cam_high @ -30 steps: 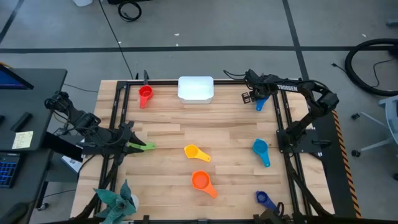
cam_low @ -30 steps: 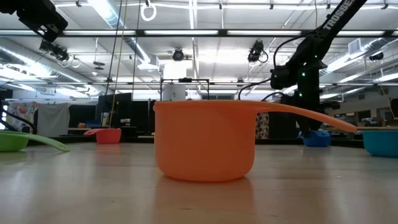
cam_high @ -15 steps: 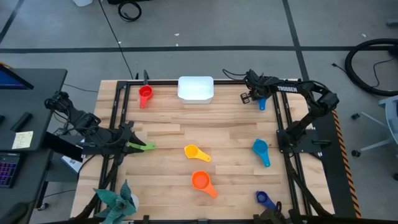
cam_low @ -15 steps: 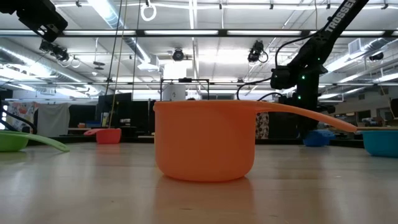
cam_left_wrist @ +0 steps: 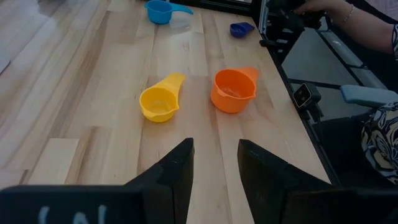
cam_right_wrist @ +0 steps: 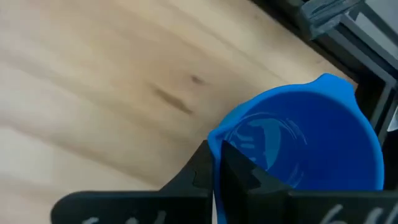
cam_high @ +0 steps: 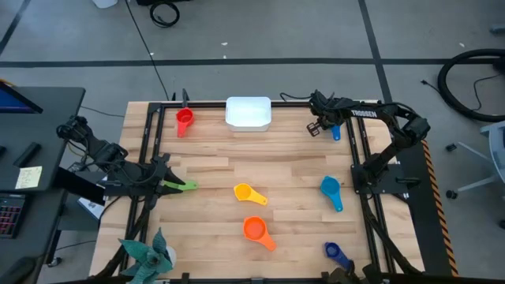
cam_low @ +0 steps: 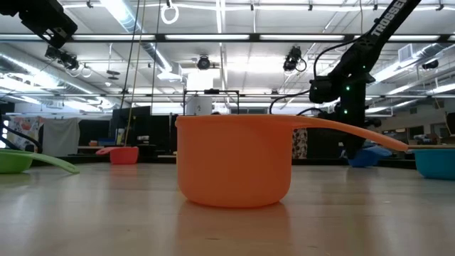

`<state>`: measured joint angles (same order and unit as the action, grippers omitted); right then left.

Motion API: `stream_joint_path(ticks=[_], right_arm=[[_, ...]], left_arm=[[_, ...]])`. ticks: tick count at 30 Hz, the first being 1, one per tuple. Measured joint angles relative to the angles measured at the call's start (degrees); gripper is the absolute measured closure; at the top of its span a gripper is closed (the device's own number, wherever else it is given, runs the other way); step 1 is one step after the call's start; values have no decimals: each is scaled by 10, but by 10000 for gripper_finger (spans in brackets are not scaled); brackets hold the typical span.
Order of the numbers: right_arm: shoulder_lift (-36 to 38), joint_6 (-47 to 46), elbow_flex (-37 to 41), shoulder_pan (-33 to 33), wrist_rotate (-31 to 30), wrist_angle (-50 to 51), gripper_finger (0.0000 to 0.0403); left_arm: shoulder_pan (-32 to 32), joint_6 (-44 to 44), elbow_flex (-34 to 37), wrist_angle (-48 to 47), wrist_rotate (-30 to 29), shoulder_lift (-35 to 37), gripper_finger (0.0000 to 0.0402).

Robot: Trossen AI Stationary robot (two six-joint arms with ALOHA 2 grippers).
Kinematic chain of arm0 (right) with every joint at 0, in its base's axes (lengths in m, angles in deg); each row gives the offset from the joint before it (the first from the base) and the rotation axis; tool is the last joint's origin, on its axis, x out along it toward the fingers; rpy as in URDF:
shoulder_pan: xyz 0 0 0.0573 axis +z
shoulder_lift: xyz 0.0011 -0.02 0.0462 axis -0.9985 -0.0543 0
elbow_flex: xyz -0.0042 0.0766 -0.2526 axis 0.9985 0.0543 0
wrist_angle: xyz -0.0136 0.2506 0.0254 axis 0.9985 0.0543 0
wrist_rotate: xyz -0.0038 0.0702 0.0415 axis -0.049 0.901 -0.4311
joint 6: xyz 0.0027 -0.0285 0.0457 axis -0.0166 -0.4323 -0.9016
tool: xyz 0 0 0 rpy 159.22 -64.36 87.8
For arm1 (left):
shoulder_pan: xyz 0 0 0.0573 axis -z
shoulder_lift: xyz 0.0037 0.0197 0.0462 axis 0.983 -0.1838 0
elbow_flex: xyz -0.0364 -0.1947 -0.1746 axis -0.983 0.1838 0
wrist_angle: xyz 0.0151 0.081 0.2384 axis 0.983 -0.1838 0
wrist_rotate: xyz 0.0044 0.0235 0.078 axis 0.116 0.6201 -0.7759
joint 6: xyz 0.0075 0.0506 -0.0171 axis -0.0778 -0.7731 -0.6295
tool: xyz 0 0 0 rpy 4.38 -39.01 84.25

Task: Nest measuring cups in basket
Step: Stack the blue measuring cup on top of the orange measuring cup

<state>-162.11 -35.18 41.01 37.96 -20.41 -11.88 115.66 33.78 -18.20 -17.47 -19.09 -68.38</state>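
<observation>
1. The counter (cam_high: 237,158) shows pale wood planks with darker grain streaks.
2. The white basket (cam_high: 248,112) is our landmark.
3. A red cup (cam_high: 185,119) lies beside the basket.
4. Orange cup (cam_high: 254,229) and yellow cup (cam_high: 244,192) sit well away from it.
5. A green cup (cam_high: 180,185) shows at the counter edge.
6. A light blue cup (cam_high: 330,188) and a dark blue cup (cam_high: 334,252) lie farther off.
7. A bright blue cup (cam_right_wrist: 305,146) sits in the dark right end effector (cam_right_wrist: 216,163).

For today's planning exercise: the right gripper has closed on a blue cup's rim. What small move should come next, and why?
Probably a short straight lift. The right gripper is shut on the rim of the blue plastic measuring cup at the wooden table's far right corner, while the white plastic basket sits apart, leftward.
</observation>
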Motion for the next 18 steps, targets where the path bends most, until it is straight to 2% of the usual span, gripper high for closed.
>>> stream_joint_path(ticks=[9,18], right_arm=[[0,8,-13,66,10,41,391],[0,-7,-99,162,-6,156,391]], left_arm=[[0,0,0,1,0,0,271],[0,-1,0,2,-25,0,271]])
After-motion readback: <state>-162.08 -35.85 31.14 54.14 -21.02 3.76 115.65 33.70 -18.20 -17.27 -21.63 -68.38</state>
